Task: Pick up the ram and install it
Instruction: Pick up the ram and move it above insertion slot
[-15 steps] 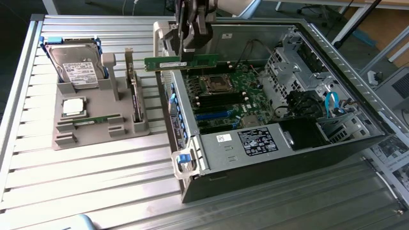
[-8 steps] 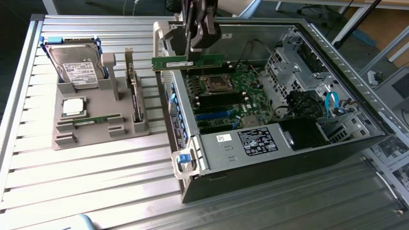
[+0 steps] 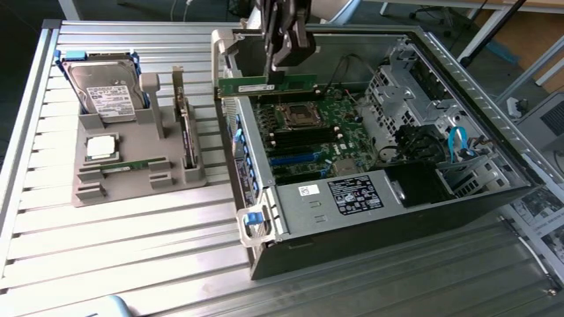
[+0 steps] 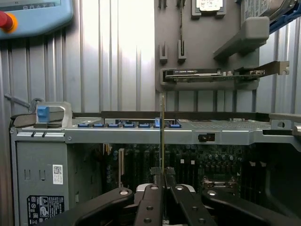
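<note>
I have the gripper (image 3: 284, 65) pinched on the ram (image 3: 264, 85), held on edge above the open case (image 3: 291, 211). Case and grey tray (image 3: 132, 188) rest on a ribbed metal table (image 3: 115, 244).

Across a slatted metal table (image 3: 132, 224), an open computer case (image 3: 370, 244) lying on its side. Inside, a green motherboard (image 3: 331, 132) with a square processor socket (image 3: 295, 115), a metal box bearing a black-and-white label (image 3: 352, 195) along the near wall, and a blue cable (image 3: 456, 142) looping among the drive bays. At the near corner, a blue latch (image 3: 253, 221). Just beside the case, to the exterior view's left, a gray holder (image 3: 141, 191) carrying a silver hard drive (image 3: 105, 96) propped in a blue frame (image 3: 70, 56), a square silver processor chip (image 3: 102, 146) lying flat, and an expansion card (image 3: 185, 132) standing on edge. In the wrist view, beyond the case, a pale blue pendant (image 4: 33, 16) with a red button (image 4: 4, 21).
</note>
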You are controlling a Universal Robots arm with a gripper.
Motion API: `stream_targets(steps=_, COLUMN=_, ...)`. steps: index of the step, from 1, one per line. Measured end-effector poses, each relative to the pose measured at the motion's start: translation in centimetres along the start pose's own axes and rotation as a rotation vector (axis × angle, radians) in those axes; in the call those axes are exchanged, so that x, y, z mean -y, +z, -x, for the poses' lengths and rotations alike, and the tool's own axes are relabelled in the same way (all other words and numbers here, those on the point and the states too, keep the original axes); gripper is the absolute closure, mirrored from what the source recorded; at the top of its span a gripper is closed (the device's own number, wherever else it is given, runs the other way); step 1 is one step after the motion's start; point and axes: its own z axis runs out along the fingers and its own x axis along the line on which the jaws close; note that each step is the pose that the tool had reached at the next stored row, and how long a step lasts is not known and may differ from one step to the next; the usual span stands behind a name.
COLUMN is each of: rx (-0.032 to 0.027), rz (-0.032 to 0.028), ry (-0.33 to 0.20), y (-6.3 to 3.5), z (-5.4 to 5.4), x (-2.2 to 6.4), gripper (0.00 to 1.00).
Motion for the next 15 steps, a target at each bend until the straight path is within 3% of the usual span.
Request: stream_targets(steps=15, rx=0.0001, rz=0.0, ry=0.0, y=0.04, z=0.0, x=2.61, gripper=0.88)
